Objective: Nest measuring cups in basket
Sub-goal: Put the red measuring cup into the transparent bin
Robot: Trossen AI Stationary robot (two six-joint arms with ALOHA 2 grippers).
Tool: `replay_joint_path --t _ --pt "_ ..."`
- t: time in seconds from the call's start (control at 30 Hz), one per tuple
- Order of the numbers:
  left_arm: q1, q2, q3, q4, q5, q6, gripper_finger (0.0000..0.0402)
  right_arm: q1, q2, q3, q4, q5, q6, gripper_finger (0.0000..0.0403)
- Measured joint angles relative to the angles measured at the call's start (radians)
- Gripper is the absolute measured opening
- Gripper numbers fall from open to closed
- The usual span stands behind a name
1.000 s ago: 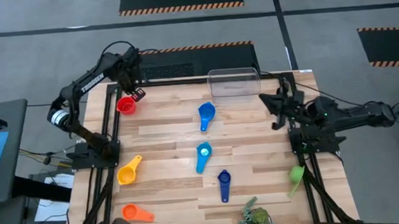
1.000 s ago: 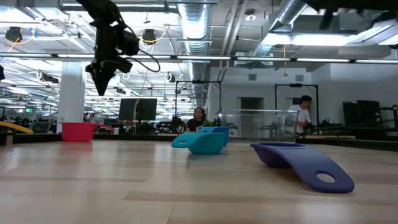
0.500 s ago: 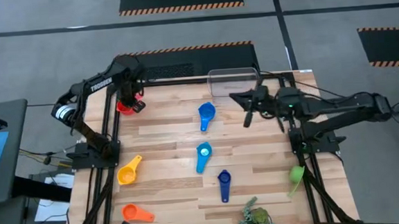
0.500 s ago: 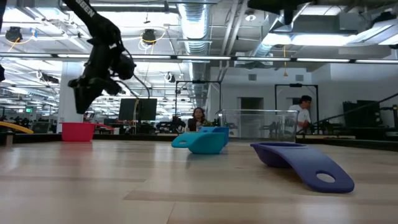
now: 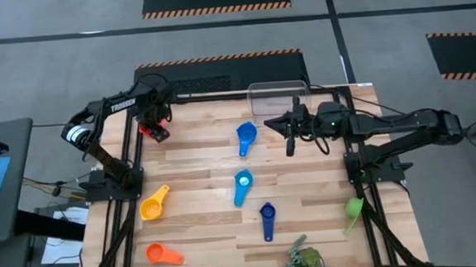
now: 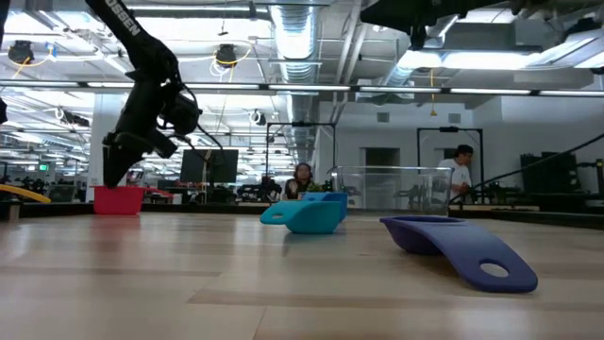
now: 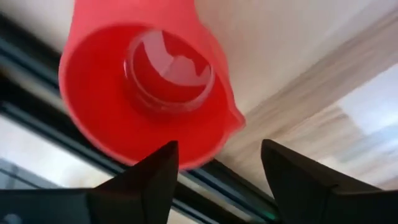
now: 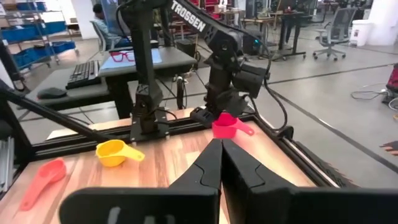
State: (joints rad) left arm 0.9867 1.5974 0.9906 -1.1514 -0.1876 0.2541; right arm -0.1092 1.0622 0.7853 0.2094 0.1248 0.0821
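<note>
The red measuring cup stands upright on the table's far left corner, also seen as the red cup. My left gripper hangs just above it, open, fingers pointing down over its rim; in the low view my left gripper sits right over the red cup. My right gripper is shut in mid-air near the clear basket, holding nothing. A blue cup, a light blue cup and a dark blue cup lie down the table's middle. My left gripper has one fingertip at the red cup's rim, on the side near its pouring lip, and the other finger stands clear beside the cup. I cannot tell whether the fingertip touches the rim. The cup stands on the table.
A yellow cup and an orange cup lie near the left edge, a green cup near the right edge. A leafy green plant sits at the near edge. People stand in the room beyond the table.
My left gripper has come down toward the red cup, shifting slightly toward the table's left edge, and has opened. My right arm has swung out from the right edge toward the table's middle, staying shut. No cup has moved.
</note>
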Motion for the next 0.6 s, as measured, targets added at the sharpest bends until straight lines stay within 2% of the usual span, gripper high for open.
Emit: replay_joint_path --t 0.17,0.3,0.4,0.53,0.6 --pt "0.000 0.000 -0.074 0.112 -0.009 0.080 0.0225 0.001 0.000 0.000 0.001 0.000 -0.001 0.0026" --pt "0.000 0.000 -0.120 0.167 -0.028 0.091 0.0209 0.001 0.000 0.000 0.005 0.001 -0.001 0.0026" --pt "-0.003 0.000 -0.125 0.177 -0.035 0.091 0.0157 0.001 0.000 0.000 0.009 0.001 -0.001 0.0026" --pt "-0.012 0.000 -0.125 0.177 -0.026 0.060 0.0028 0.004 0.000 0.000 0.009 0.002 -0.001 0.0026" --pt "-0.022 0.000 -0.116 0.176 0.025 0.018 0.0011 0.004 0.000 0.000 0.011 0.002 -0.001 0.0026"
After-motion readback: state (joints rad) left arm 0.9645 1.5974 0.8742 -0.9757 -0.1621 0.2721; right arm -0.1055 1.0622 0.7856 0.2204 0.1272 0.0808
